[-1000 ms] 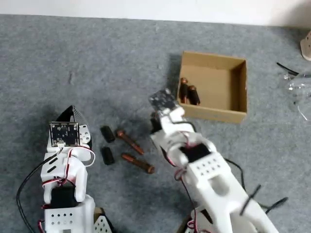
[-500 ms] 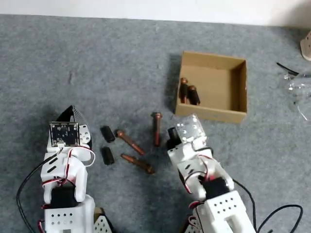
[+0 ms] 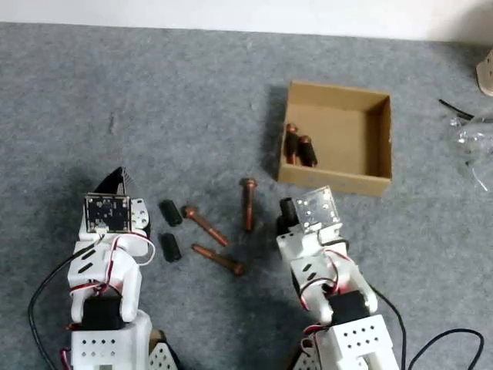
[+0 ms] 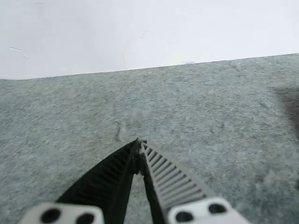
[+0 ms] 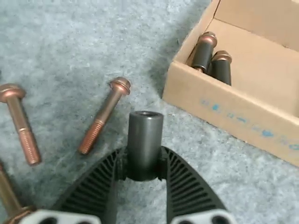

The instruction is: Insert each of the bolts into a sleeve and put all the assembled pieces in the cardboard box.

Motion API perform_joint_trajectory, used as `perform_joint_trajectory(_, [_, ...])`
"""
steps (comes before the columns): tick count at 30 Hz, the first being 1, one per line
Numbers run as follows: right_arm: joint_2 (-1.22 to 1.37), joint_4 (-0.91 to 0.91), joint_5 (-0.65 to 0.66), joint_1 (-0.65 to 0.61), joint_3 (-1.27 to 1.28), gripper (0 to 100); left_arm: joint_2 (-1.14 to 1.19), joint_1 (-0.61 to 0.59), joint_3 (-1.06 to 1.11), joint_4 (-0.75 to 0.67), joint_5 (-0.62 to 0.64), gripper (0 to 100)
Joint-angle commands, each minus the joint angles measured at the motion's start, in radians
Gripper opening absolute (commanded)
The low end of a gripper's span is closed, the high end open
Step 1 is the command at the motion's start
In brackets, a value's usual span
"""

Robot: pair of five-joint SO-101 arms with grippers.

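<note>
Right end effector point(image 5: 142, 161) pinches a dark sleeve point(image 5: 145, 135) between its two ribbed fingers. The sleeve juts out past the fingertips, its open bore facing away from the wrist. It is held over the grey table point(image 3: 192, 92), just short of the near wall of the cardboard box point(image 3: 377, 131).

Closest to the held sleeve, but apart from it, lies the nearest bolt point(image 3: 249, 204). It is copper-coloured and points toward the far edge of the table, head at the far end. Farther toward the left arm lie two slanted ones, the middle bolt point(image 3: 204, 225) and the third bolt point(image 3: 218, 259); the third is closer to the arms' bases.

The far loose sleeve point(image 3: 170, 213) sits just beside the middle bolt's head. The near loose sleeve point(image 3: 170, 247) lies a little closer to the arms.

Inside the box, one assembled piece point(image 5: 204, 50) and a second assembled piece point(image 5: 218, 65) rest side by side by the wall nearest the bolts.

Left end effector point(image 4: 139, 148) has its fingertips pressed together on nothing, above bare table near the loose sleeves.
</note>
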Motion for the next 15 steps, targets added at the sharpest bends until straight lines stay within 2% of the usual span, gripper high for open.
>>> perform_joint_trajectory(1, [-0.019, -0.028, -0.002, 0.012, -0.015, 0.5, -0.005, -0.010, 0.018, -0.017, 0.002, 1])
perform_joint_trajectory(15, [-0.019, -0.027, -0.003, 0.013, -0.016, 0.5, -0.005, -0.048, 0.018, -0.021, 0.002, 1])
